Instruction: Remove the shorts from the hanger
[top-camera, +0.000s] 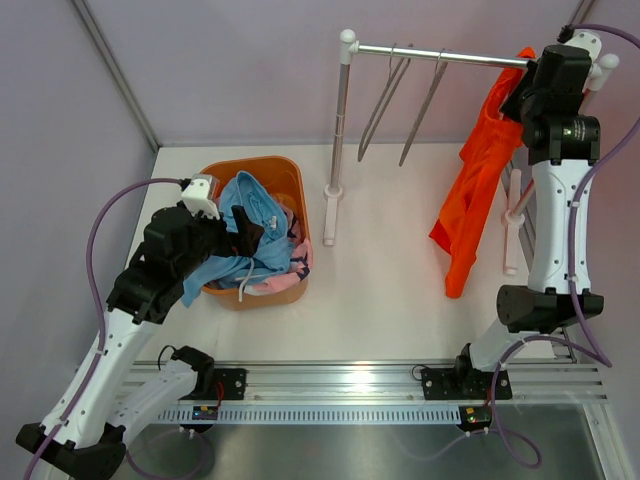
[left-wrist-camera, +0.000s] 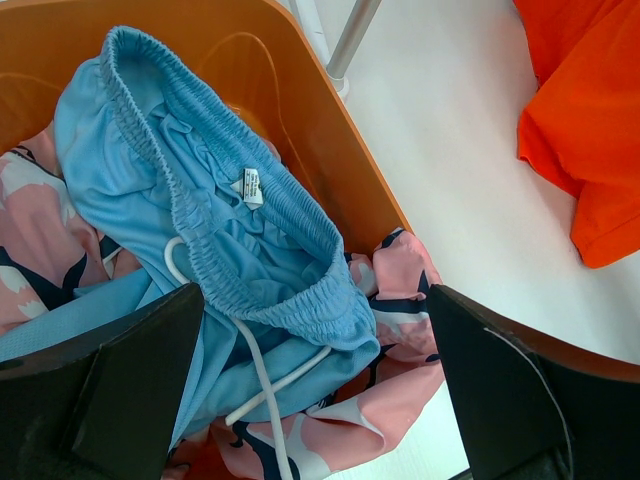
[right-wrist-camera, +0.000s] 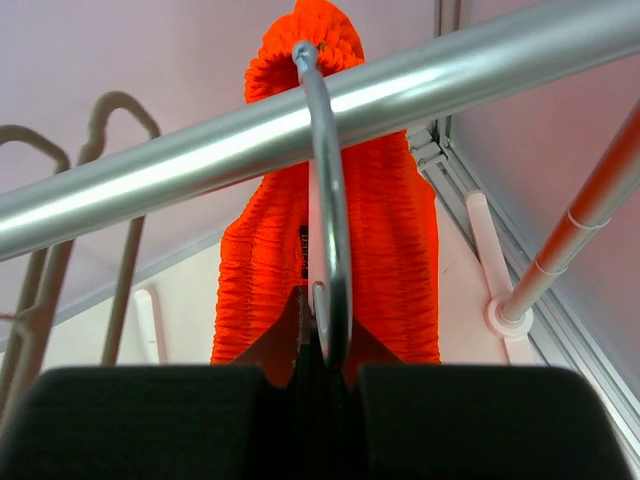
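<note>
The orange shorts (top-camera: 470, 190) hang from a metal hanger hook (right-wrist-camera: 330, 230) on the silver rail (top-camera: 440, 55) at the right end. My right gripper (top-camera: 520, 85) is up at the rail; in the right wrist view it (right-wrist-camera: 325, 345) is shut on the lower part of the hook, with the orange waistband (right-wrist-camera: 390, 230) just behind. The light blue shorts (left-wrist-camera: 200, 200) with a white drawstring and the pink patterned shorts (left-wrist-camera: 400, 370) lie in the orange basket (left-wrist-camera: 300, 110). My left gripper (left-wrist-camera: 315, 390) is open and empty just above them.
Two empty hangers (top-camera: 400, 95) hang on the rail left of the orange shorts. The rack's left post (top-camera: 338, 130) stands beside the basket (top-camera: 270, 165). The right post (top-camera: 512, 215) stands behind the shorts, near the right arm. Walls enclose the table.
</note>
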